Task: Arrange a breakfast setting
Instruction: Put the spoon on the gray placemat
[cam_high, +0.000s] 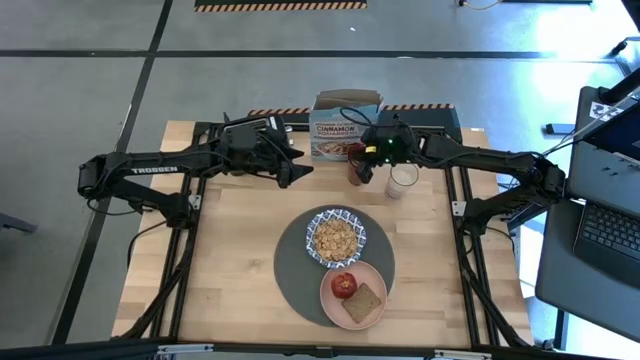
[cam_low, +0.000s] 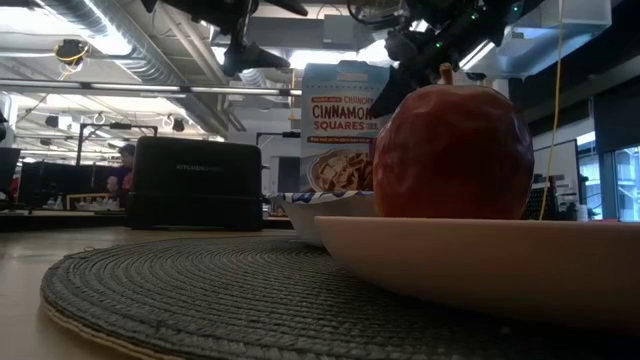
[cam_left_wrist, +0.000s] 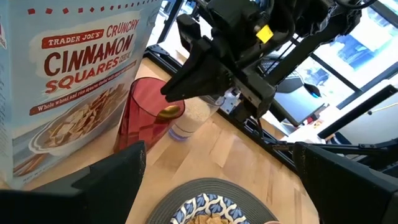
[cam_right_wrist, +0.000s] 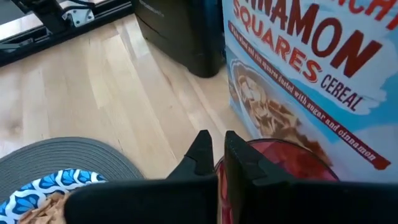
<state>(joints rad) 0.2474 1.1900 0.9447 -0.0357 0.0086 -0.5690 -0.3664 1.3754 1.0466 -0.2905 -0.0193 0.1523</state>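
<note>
From above we see the whole wooden table (cam_high: 240, 250), and on it the round dark-grey mat (cam_high: 296, 262) at centre-front, carrying the blue-and-white patterned bowl (cam_high: 336, 238) of cereal and, nearer the front edge, the salmon-pink plate (cam_high: 352, 295) with an apple (cam_high: 344, 285) and a slice of toast (cam_high: 363, 303). Only this view lays out both arms: the left arm reaches across the back of the table, its left gripper (cam_high: 298, 167) hanging clear of everything with its fingers spread apart, while the right arm stretches in from the other side. The cereal box (cam_high: 345, 128) stands at the back edge, and the low view adds a black toaster (cam_low: 197, 183) beside it, which we can only partly make out from above. The right gripper (cam_right_wrist: 214, 155) sits over the red tumbler (cam_left_wrist: 144, 115), fingers drawn nearly together; the left wrist view shows them pinching something small and gold at the tumbler's rim, probably the small gold spoon (cam_left_wrist: 169, 112), though we cannot tell for certain. The milk glass (cam_high: 402, 180) stands just beside the tumbler.
</note>
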